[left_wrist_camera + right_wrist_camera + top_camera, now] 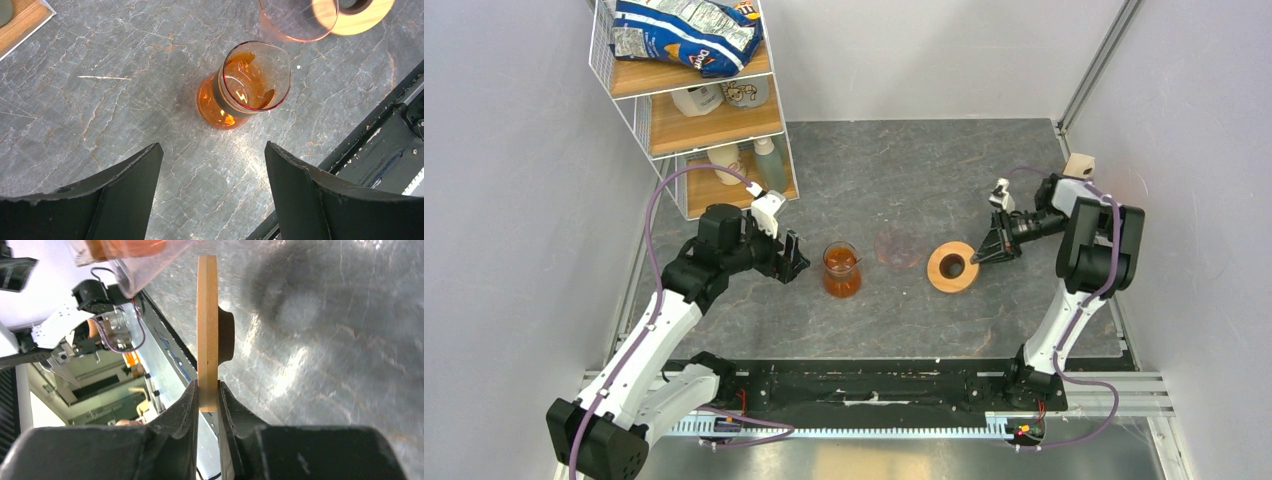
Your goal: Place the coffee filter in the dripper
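The glass vessel (841,270) stands on the table (874,170) near its centre. The left gripper (792,258) is just left of it, not touching. The dripper (952,266) lies to the right of the vessel. A glass cone (896,248) sits between them, slightly farther back. The right gripper (984,252) is at the dripper's right rim, with the rim between its fingers. The shelf rack (694,100) occupies the far left corner.

The grey marbled stone table (904,160) carries an amber-orange glass carafe (841,270), upright. A clear pink-tinted glass cone (897,248) stands near it. A white wire rack with wooden shelves (724,122) holds a blue-and-white snack bag (689,35) and pale plastic bottles (699,98). A small pale wooden block (1079,165) sits at the table's right edge.
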`<state>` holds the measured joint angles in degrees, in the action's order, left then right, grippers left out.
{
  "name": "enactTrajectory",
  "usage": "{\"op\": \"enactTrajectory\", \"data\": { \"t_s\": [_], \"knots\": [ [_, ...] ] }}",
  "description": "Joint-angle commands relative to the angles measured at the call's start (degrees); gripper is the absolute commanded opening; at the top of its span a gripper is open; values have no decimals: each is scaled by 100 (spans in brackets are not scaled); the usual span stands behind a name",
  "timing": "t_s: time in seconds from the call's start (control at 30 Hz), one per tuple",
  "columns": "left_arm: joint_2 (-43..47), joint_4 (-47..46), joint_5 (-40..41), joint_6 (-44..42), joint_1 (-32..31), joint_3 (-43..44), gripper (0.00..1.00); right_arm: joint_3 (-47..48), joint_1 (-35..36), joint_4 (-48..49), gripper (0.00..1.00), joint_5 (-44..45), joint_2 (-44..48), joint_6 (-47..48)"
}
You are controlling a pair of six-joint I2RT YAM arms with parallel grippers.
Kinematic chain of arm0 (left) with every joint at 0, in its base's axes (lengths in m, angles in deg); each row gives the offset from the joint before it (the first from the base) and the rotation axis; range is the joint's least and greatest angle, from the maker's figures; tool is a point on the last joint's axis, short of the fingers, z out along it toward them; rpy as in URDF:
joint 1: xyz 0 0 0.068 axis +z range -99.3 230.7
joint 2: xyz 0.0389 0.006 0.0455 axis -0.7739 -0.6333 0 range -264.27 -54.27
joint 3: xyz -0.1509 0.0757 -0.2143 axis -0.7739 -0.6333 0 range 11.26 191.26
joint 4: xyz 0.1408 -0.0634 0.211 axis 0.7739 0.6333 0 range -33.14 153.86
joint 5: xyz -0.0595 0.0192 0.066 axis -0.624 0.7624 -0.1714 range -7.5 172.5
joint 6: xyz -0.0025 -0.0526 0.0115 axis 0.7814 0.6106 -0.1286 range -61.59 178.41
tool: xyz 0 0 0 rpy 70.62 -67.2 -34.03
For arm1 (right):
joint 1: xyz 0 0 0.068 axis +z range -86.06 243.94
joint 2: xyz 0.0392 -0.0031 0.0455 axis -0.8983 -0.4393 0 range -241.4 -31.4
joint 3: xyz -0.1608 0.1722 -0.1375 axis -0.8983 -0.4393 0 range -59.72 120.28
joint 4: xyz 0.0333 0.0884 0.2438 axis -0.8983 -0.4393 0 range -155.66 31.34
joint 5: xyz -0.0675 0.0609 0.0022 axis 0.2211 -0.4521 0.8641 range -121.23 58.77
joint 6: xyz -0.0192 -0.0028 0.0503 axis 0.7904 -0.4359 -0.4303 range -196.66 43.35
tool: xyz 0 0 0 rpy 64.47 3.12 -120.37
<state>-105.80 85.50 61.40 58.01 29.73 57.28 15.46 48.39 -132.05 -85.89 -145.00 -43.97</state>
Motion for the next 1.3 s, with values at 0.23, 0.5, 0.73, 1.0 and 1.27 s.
{"op": "enactTrajectory", "data": {
  "t_s": [0.23,0.5,0.73,1.0,1.27],
  "knots": [
    [110,-133,80,-24,13,96,83,967,-520,-2618,0,-1588,1415,1277],
    [255,202,10,193,20,508,84,1506,974,-2613,0,-2956,1175,731],
    [201,64,-475,636,261,488,84,1648,1892,-2610,0,-3423,714,631],
    [-46,-116,-588,778,357,564,83,1862,2160,-2614,0,-3781,657,309],
    [-324,-14,-579,718,384,669,83,2324,2196,-2319,0,-3777,675,-635]
  ]
}}
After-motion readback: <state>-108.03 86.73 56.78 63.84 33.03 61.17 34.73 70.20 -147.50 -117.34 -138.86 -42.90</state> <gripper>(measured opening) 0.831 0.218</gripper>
